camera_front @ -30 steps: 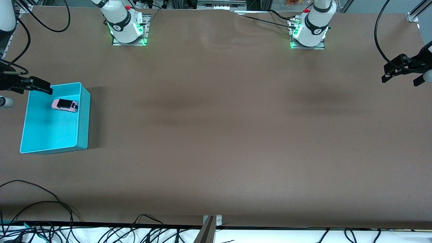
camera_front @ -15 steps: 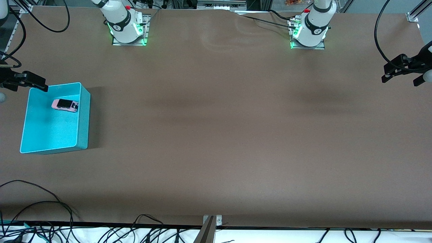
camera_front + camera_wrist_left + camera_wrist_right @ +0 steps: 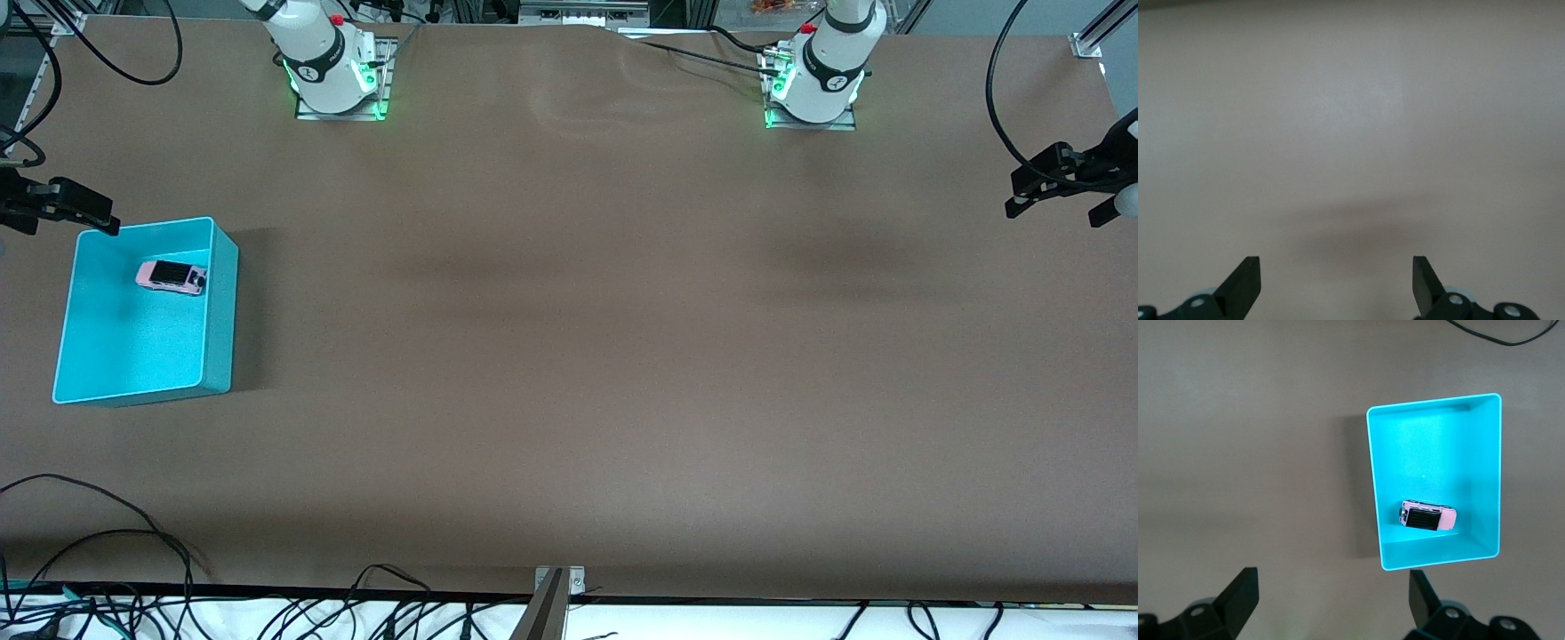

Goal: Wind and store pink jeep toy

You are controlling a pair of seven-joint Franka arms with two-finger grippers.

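Observation:
The pink jeep toy lies inside the turquoise bin, close to the bin wall farthest from the front camera. The bin stands at the right arm's end of the table. My right gripper hangs open and empty beside the bin's corner, over the table's edge. In the right wrist view the jeep shows its black roof inside the bin, well apart from the right gripper. My left gripper waits open over the left arm's end of the table. The left wrist view shows the left gripper above bare brown mat.
The two arm bases stand along the edge farthest from the front camera. Loose black cables and a metal bracket lie at the nearest edge. A black cable crosses a corner of the right wrist view.
My right gripper has drawn away from over the bin's corner toward the table's edge at the right arm's end. The jeep, the bin and the left arm have not moved.

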